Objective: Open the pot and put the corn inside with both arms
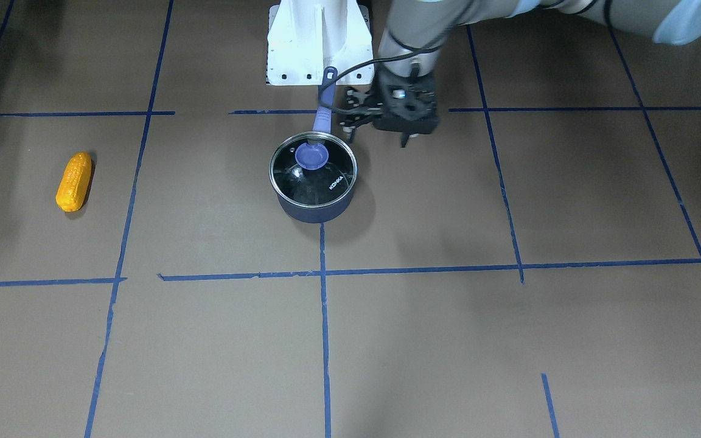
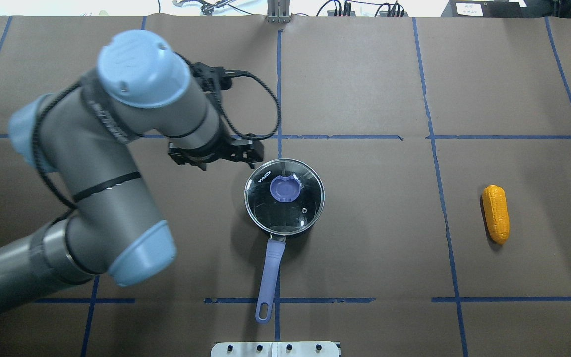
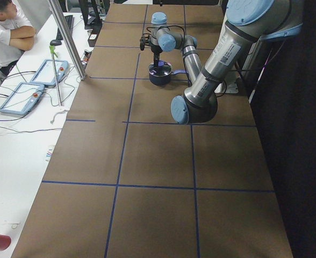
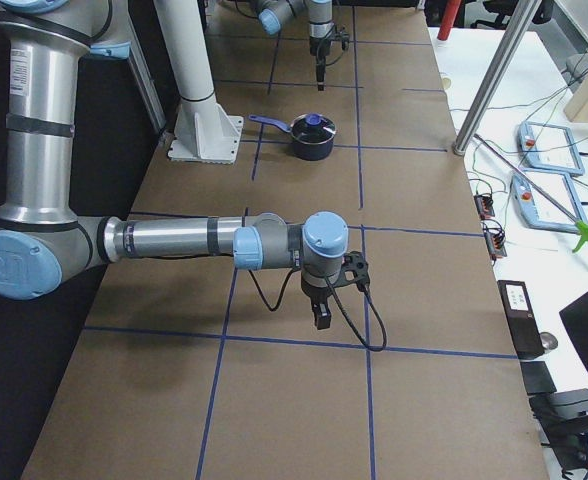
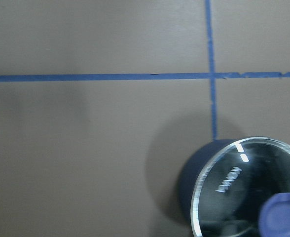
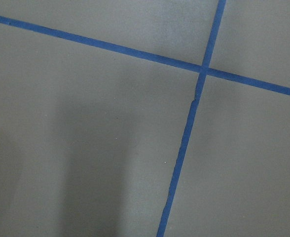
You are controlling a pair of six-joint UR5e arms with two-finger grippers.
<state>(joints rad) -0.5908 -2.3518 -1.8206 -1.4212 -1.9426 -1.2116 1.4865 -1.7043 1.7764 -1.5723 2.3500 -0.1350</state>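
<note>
Brown paper gridded with blue tape lines [image 1: 324, 340] covers the table [image 1: 448, 340]. At its centre stands a small navy-blue saucepan [image 1: 317, 213], its round glass lid [image 1: 317, 185] with purple knob [image 1: 312, 156] seated on top. The long purple handle [image 2: 271, 270] points toward the robot's white base [image 1: 320, 42]. The black left gripper [image 2: 214, 154] hangs just beside the pan's rim, jaws apart and empty. An orange-yellow toy corn cob [image 1: 74, 181] lies well apart, on the robot's right. The right gripper [image 4: 321, 318] points down over the paper; whether its jaws are apart cannot be told.
</note>
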